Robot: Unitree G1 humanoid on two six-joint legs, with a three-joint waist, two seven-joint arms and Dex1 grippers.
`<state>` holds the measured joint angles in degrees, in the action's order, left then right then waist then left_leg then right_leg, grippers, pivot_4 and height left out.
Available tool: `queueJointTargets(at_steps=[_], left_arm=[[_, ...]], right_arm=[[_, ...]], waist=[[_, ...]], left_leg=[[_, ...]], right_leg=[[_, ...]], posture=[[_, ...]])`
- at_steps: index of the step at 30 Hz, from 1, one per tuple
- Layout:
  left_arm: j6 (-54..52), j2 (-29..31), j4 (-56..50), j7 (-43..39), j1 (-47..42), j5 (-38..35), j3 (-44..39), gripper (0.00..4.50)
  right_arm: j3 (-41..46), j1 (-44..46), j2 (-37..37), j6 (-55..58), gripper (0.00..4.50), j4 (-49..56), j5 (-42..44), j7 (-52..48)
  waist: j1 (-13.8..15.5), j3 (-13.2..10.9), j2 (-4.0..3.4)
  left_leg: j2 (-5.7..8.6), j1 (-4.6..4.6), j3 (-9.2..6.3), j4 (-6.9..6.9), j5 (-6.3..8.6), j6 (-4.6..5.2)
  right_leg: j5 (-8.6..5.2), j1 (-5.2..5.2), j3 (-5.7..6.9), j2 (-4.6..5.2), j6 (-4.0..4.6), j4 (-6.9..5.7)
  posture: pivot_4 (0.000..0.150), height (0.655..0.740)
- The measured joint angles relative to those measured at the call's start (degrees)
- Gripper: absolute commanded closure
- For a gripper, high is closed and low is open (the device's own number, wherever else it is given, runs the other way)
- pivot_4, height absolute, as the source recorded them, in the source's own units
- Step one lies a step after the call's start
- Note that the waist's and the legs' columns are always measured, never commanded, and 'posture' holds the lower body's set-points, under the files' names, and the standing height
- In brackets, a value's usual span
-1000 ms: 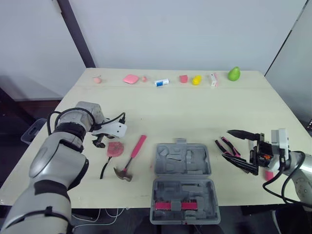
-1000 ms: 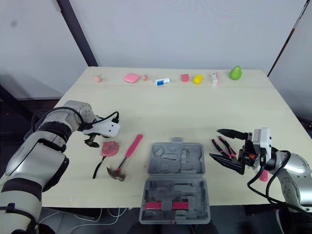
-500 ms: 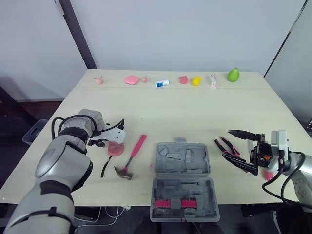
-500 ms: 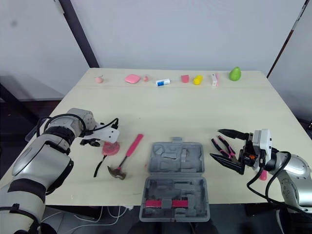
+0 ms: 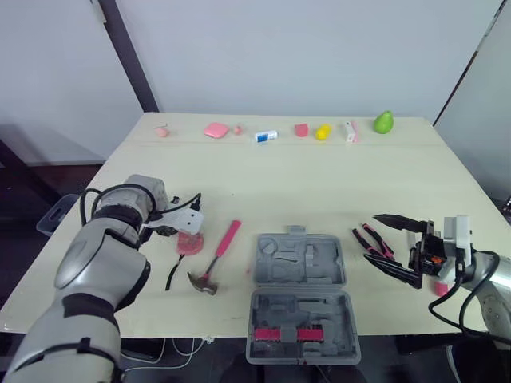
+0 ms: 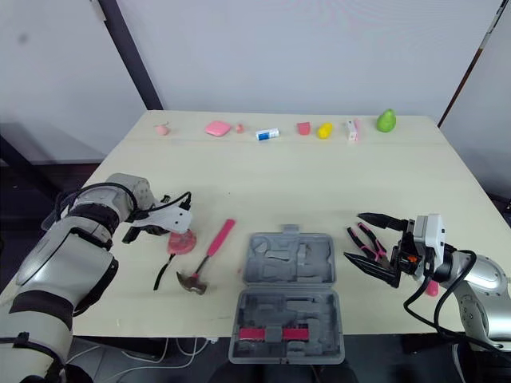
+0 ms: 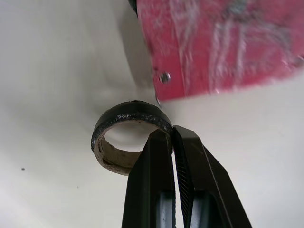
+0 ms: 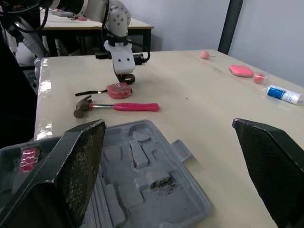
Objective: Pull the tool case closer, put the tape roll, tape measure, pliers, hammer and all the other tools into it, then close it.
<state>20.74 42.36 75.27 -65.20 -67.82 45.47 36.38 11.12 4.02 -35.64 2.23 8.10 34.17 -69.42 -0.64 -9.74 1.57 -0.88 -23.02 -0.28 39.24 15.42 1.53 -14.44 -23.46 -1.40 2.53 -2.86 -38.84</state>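
Clock directions are read on the head views, with 12 o'clock toward the far edge of the surface (image 5: 319, 183).

**Left gripper** (image 7: 172, 135): clenched, the two black fingers nearly together and pinching the thin wall of the tape roll (image 7: 128, 108). The roll is a small black ring with a tan cardboard core, and it lies flat on the surface.

**Around the roll:** The pink tape measure (image 5: 189, 243) lies just beside the roll, at about 4 o'clock from the left gripper. A black strap trails from it toward 6 o'clock. The hammer (image 5: 215, 257) has a pink handle and a dark steel head. It lies at 4 o'clock of the tape measure, with its head toward the near edge and its handle slanting toward 1 o'clock.

**Tool case** (image 5: 275, 271): grey moulded plastic, open and lying flat at the middle of the near edge, at 3 o'clock of the hammer. A pink-handled tool (image 5: 279, 333) sits in its near half, and the far half shows bare recesses.

**Right gripper** (image 8: 168, 126): released, fingers spread wide and apart from everything, at 3 o'clock of the case. The pliers (image 5: 371, 242), with pink and black handles, lie on the surface between the case and this gripper.

**Far edge:** A row of small things lies at 12 o'clock, among them a green pear-shaped piece (image 5: 383, 121).
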Motion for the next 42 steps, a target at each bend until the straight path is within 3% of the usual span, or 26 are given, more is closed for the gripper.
queueJointTargets(at_steps=[10,13,17,18,21,31,37,42], left_arm=[[2.32,4.79,-9.73,-21.37,-3.69,-6.53,-2.69,4.42],[0.39,4.81,-14.67,-23.43,-2.51,-10.71,-3.14,4.42],[-11.31,6.78,-31.52,-24.37,1.7,-28.12,0.71,4.42],[-17.32,8.0,-39.86,-24.51,2.93,-34.87,3.12,4.42],[-24.4,7.99,-48.55,-24.56,2.89,-40.69,5.76,4.42],[-34.69,2.96,-58.45,-24.61,2.87,-46.86,11.04,4.42],[-36.67,-4.54,-56.49,-24.62,6.05,-44.4,11.19,4.42],[-36.36,-7.32,-51.64,-24.62,6.17,-43.61,10.13,4.42]], right_arm=[[-0.02,-0.08,-0.12,-0.19,0.0,-0.67,-0.17,-2.17],[-0.02,-0.06,-0.12,-0.25,0.0,-1.08,-0.19,-2.47],[-0.04,-0.42,-0.14,-0.46,0.0,-1.43,-0.27,-2.79],[0.07,-0.99,-0.24,-0.46,0.0,-1.44,-0.26,-2.8],[0.1,-0.99,-0.63,-0.44,0.0,-1.43,-0.22,-2.94],[1.57,-3.0,-3.17,-1.17,0.0,-2.52,-0.21,-4.52],[2.53,-3.54,-3.35,-1.16,0.0,-2.46,-0.11,-4.58],[2.58,-5.21,-3.97,-0.96,0.0,-1.76,-0.12,-4.72]], waist=[[-0.03,-0.01,-0.01],[0.03,-0.01,-0.01],[-0.11,-0.03,-0.04],[-0.15,-0.03,-0.04],[-0.14,-0.04,-0.06],[-0.13,-0.06,-0.11],[-0.03,-0.06,-0.13],[-0.13,-0.06,-0.14]], left_leg=[[-0.01,0.0,0.0,0.0,0.0,0.0],[-0.04,0.0,-0.02,0.01,0.0,0.0],[-0.22,-0.01,-0.03,0.01,0.0,0.0],[-0.25,-0.01,-0.03,0.01,0.0,0.0],[-0.17,0.02,-0.01,0.04,0.0,0.0],[-0.01,0.05,0.02,0.05,0.0,0.01],[0.01,0.07,0.03,0.1,0.0,0.01],[0.02,0.07,0.02,0.08,0.0,0.01]], right_leg=[[0.0,0.0,-0.01,0.0,0.0,0.0],[0.0,0.0,-0.01,0.03,0.0,-0.01],[0.0,0.0,-0.04,0.06,0.0,0.0],[0.0,0.0,-0.05,0.06,0.0,-0.01],[0.0,0.0,-0.06,0.04,0.0,-0.05],[-0.01,0.02,-0.11,0.0,0.0,-0.03],[-0.01,0.03,-0.13,0.0,0.0,-0.05],[-0.01,0.03,-0.13,-0.02,0.0,-0.04]], posture=[[0.15,0.74],[0.15,0.74],[0.15,0.74],[0.15,0.74],[0.15,0.74],[0.15,0.74],[0.15,0.74],[0.15,0.74]])
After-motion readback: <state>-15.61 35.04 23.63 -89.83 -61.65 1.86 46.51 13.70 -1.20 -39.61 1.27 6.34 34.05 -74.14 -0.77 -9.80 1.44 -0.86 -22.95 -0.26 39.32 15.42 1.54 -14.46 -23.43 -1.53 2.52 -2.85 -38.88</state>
